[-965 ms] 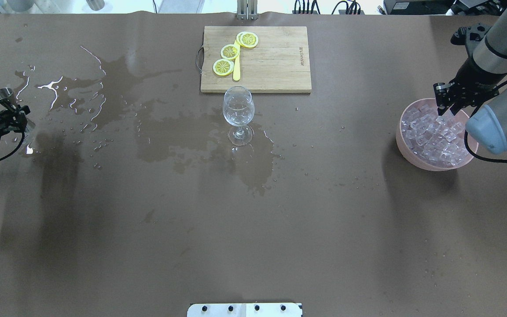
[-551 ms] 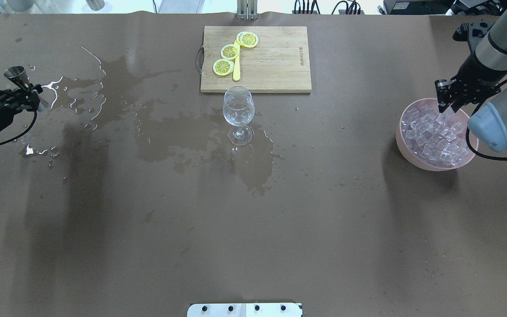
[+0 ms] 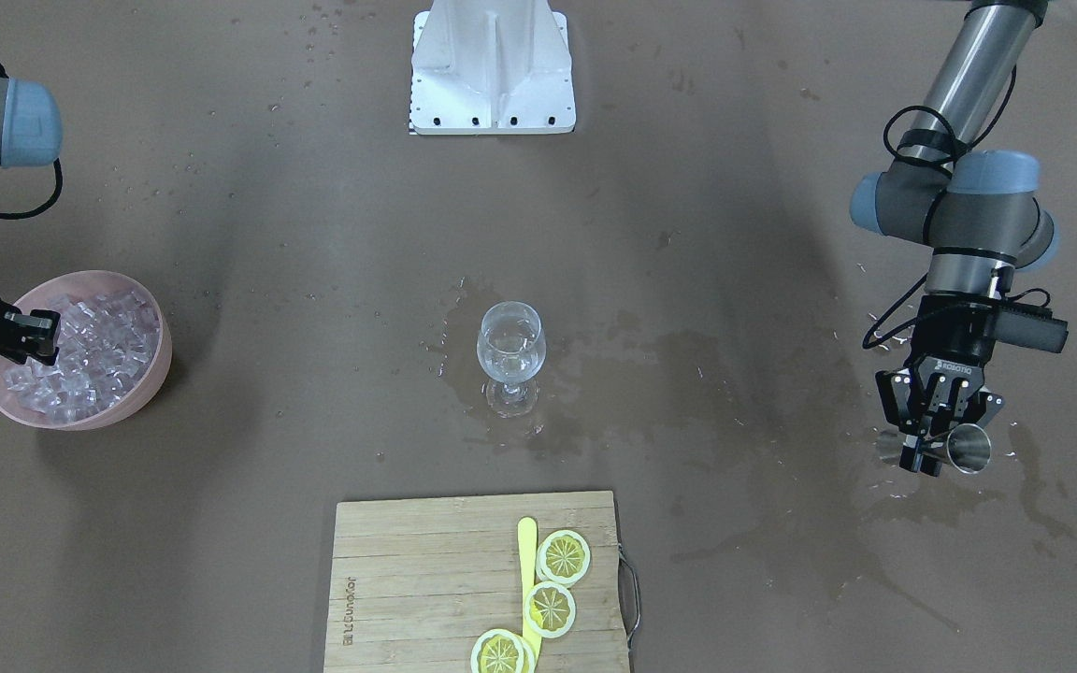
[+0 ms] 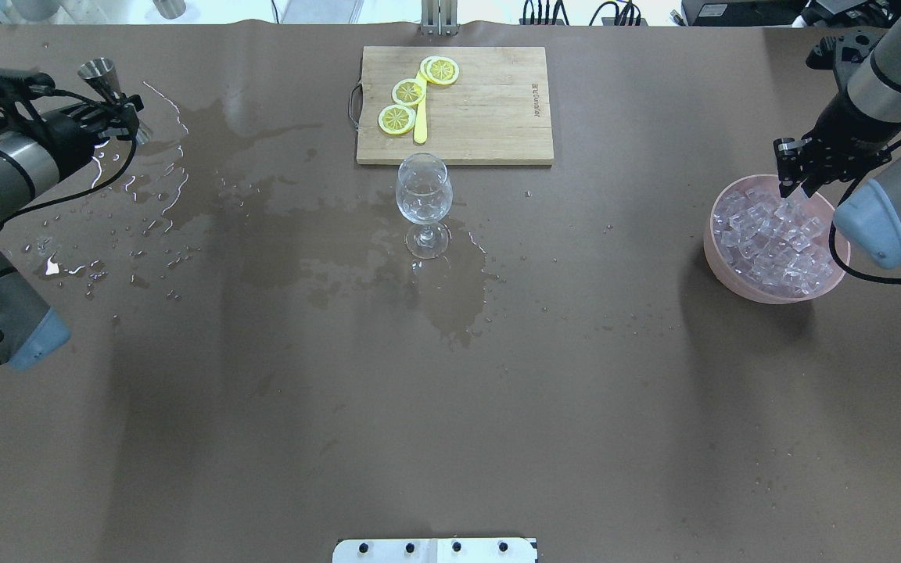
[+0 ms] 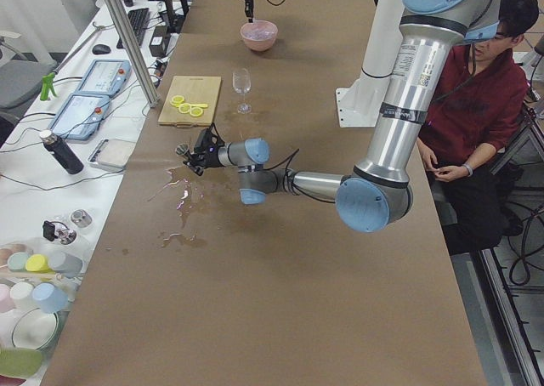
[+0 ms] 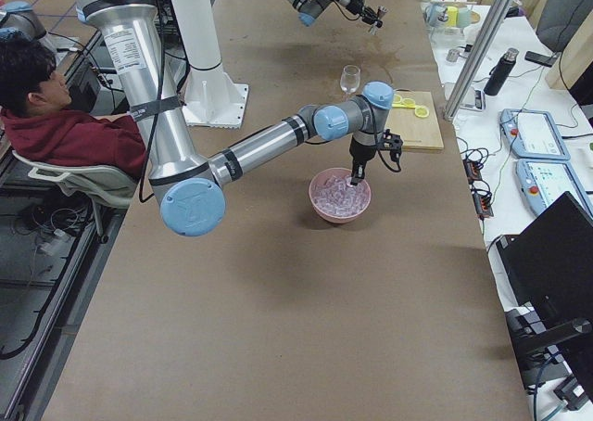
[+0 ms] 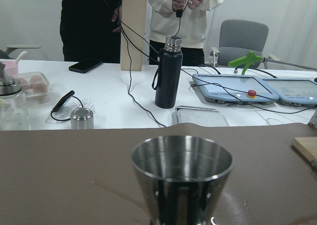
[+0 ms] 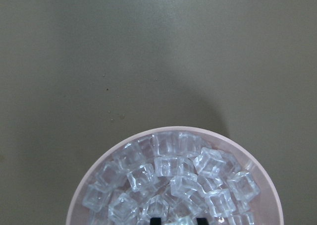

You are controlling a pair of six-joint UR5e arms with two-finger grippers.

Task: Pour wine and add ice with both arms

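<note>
Wet brown bench [image 4: 450, 391]: right fingers [image 4: 784, 186], narrowed on a cube [image 8: 178, 221], hang over the bowl [image 3: 150, 383]'s ice [image 8: 173, 185]; left fingers [image 3: 914, 453] clasp a jigger [image 3: 969, 449].

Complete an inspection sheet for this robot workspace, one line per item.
Surface: brown table cover, with wet patches and droplets spreading from the glass.
Job's things: wine glass upright, centre; ice heaped in pink bowl; steel jigger held.
Clutter: cutting board with lemon slices, yellow utensil.
Grippers: left gripper shut on jigger; right gripper above the ice, grip unclear.
Cables: black cables run to each gripper.
Surroundings: seated person beside the robot; bench with bottle, tablets.
</note>
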